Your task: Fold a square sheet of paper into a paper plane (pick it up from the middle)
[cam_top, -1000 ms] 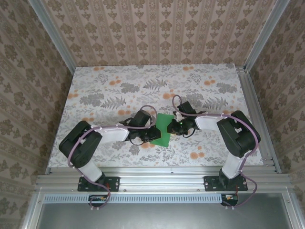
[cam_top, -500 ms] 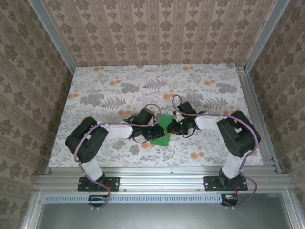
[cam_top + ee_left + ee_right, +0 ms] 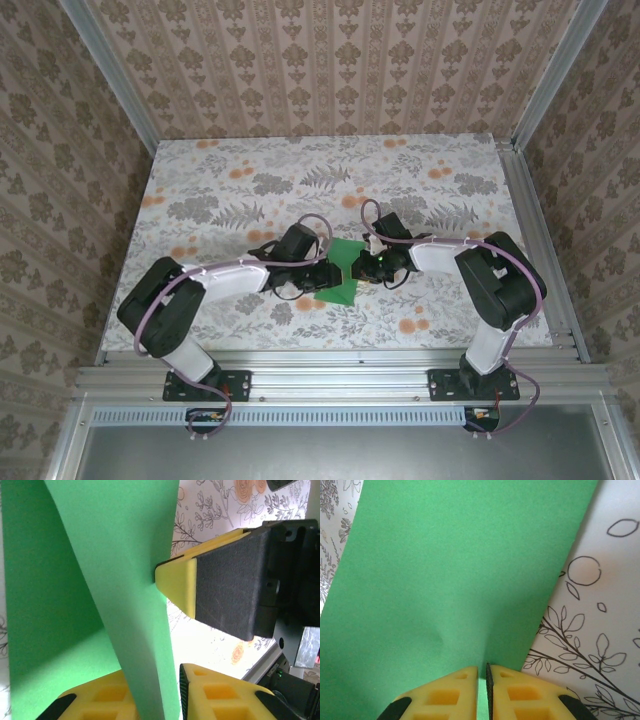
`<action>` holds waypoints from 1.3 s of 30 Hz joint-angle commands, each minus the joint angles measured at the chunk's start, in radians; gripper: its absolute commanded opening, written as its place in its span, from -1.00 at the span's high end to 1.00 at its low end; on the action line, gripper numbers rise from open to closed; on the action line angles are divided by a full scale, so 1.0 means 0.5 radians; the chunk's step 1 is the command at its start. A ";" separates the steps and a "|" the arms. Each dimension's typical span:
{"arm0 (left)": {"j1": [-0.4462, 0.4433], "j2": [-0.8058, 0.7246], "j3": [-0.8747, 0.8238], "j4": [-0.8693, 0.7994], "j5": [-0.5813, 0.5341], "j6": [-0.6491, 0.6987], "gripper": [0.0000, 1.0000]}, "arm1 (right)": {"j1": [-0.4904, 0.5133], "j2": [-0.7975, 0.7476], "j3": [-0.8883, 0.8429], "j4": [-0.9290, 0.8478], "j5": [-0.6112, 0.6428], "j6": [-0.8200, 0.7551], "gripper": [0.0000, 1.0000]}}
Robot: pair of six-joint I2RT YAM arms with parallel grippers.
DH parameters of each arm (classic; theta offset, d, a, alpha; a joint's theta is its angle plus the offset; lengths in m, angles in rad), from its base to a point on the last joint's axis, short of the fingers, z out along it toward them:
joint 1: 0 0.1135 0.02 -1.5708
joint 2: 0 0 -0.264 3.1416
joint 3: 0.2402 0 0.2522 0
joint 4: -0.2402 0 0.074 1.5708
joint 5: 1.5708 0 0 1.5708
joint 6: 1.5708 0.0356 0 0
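**Item: green square sheet, half-raised, table centre**

Square sheet of paper (image 3: 338, 288) (image 3: 90, 580) (image 3: 460, 570): plain bright green, no print. It lies a little near of the middle of the table (image 3: 250, 170), between the two arms. The left wrist view shows part of it flat and part lifted into a standing flap, with a soft bend where the two meet. No sharp crease is visible.

Right gripper (image 3: 366, 266) (image 3: 482, 669): at the sheet's right edge. Its jaws are slightly open, with the green paper showing between them. In the left wrist view, one of its fingers (image 3: 175, 582), yellow-tipped on a black body, bears against the raised flap.

Left gripper (image 3: 320, 275) (image 3: 152, 677): at the sheet's left side, close to the right one. The flap runs down between its yellow pads and covers the inner edge of one. I cannot tell whether these jaws are clamped on it.

Table: pale floral print, bare on all sides of the sheet.

Surround: patterned walls in an aluminium frame.
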 commanded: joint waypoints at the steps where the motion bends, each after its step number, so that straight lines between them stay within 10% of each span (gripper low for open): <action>1: 0.010 -0.069 -0.065 -0.090 -0.030 0.060 0.52 | 0.012 0.011 0.031 -0.092 0.024 -0.032 0.67; 39: 0.002 0.061 0.150 -0.292 -0.043 0.225 0.89 | 0.012 0.023 0.069 -0.033 -0.045 -0.009 0.70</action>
